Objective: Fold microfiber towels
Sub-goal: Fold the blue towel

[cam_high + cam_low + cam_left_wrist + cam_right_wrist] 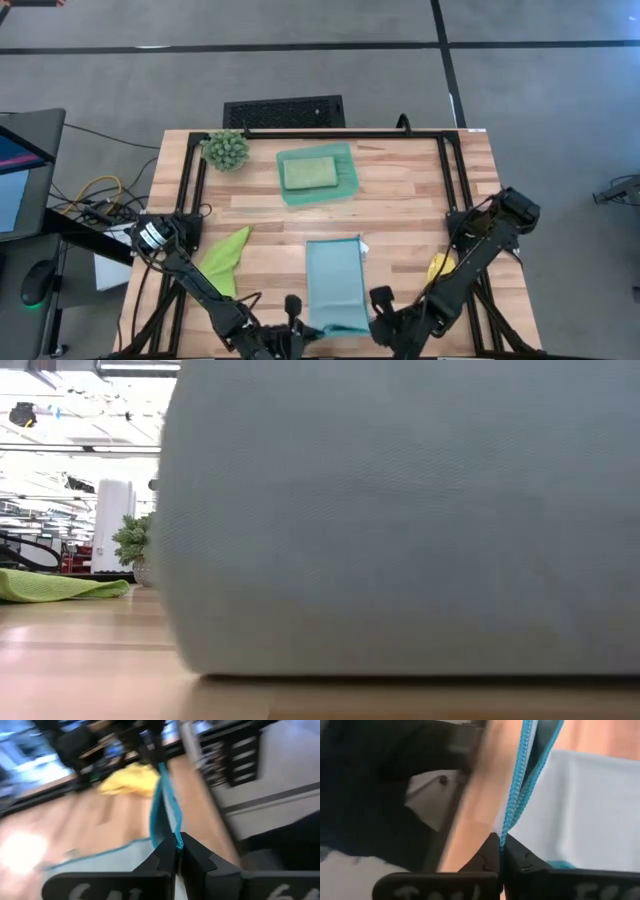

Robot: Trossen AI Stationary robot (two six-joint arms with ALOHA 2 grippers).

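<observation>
A light blue towel (334, 282) lies near the table's front edge, a long strip running near to far. In the low view the light blue towel (400, 520) fills most of the picture. My left gripper (295, 322) and my right gripper (381, 310) are both shut on its near end, one at each side. A lime green towel (228, 258) lies crumpled on the left and a yellow towel (440, 266) on the right. A pale sage green towel (308, 172) lies folded in the teal tray (348, 184). My left gripper pinches the blue towel's stitched edge (176, 840) between its two shut fingers, at the near left corner. The edge runs taut from there toward my right gripper. My right gripper pinches the stitched edge (504, 836) at the near right corner, slanting down. The near end is raised; the far part (333, 262) lies on the table.
A spiky green plant ball (226, 150) stands at the far left corner. A black frame (452, 170) borders the table's far and side edges. Bare wood shows between the tray and the blue towel.
</observation>
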